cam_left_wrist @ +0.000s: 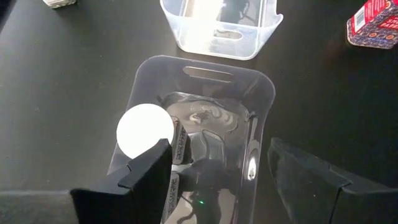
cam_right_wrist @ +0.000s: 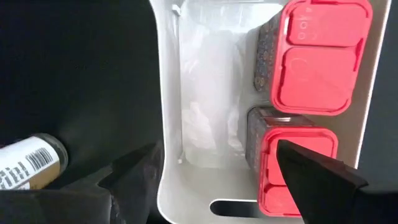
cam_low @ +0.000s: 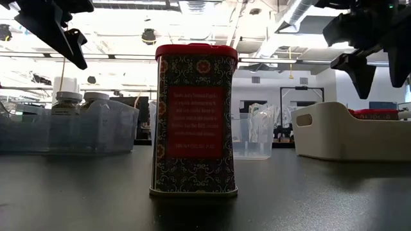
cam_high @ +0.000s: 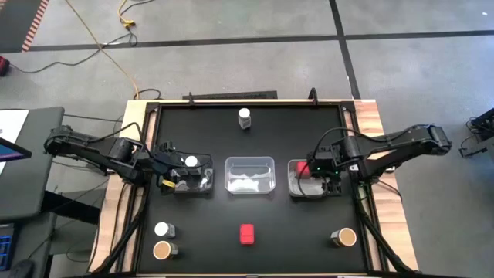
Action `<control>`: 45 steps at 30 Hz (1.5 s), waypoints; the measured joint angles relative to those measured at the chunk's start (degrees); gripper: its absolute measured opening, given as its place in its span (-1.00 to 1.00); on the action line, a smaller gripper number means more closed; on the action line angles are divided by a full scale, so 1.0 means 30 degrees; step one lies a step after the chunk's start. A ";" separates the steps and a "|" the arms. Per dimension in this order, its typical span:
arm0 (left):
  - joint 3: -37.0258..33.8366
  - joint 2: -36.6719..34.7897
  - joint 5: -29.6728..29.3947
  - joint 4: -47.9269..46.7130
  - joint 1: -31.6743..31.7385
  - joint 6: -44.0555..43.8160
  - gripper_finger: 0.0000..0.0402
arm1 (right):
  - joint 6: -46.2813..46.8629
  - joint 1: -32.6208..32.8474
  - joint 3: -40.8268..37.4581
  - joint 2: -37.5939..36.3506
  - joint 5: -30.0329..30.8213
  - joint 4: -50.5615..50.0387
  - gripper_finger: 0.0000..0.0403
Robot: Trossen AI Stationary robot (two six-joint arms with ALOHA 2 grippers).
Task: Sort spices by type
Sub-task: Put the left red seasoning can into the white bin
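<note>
My left gripper (cam_left_wrist: 217,149) hangs open above the left clear tray (cam_high: 202,185). A white-capped jar (cam_left_wrist: 145,129) stands inside that tray, under one finger. My right gripper (cam_right_wrist: 216,149) hangs open above the right tray (cam_right_wrist: 168,124), which holds two red packets (cam_right_wrist: 317,56), one beside the other. In the low view both grippers are well above the trays. Loose on the table stand a white-capped jar (cam_high: 245,117) at the far side, a red packet (cam_high: 246,233) in the near middle, a white-capped jar (cam_high: 164,230), and tan-topped jars (cam_high: 162,249) (cam_high: 345,237).
An empty clear tray (cam_high: 249,174) sits between the two filled ones. In the low view the near red packet (cam_low: 196,122) stands upright and blocks much of the middle of the table. A black frame borders the black table top.
</note>
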 joint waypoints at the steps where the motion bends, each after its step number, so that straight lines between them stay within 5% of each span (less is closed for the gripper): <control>1: 0.0000 -0.0007 -0.0011 0.0003 0.0002 0.0004 0.25 | 0.0062 0.0121 -0.0006 0.0000 -0.0006 -0.0012 0.70; 29: 0.0000 0.0000 -0.0035 -0.0004 -0.0003 0.0317 0.25 | 0.3587 0.0817 -0.0007 0.0692 -0.2704 0.0313 0.70; 37: 0.0000 0.0000 -0.0040 -0.0004 0.0003 0.0316 0.25 | 0.3854 0.1768 -0.0007 0.0652 0.0080 0.0313 0.70; 45: 0.0000 0.0000 -0.0040 -0.0048 -0.0003 0.0433 0.25 | 0.3798 0.1971 -0.1086 0.0156 0.0176 0.0812 0.70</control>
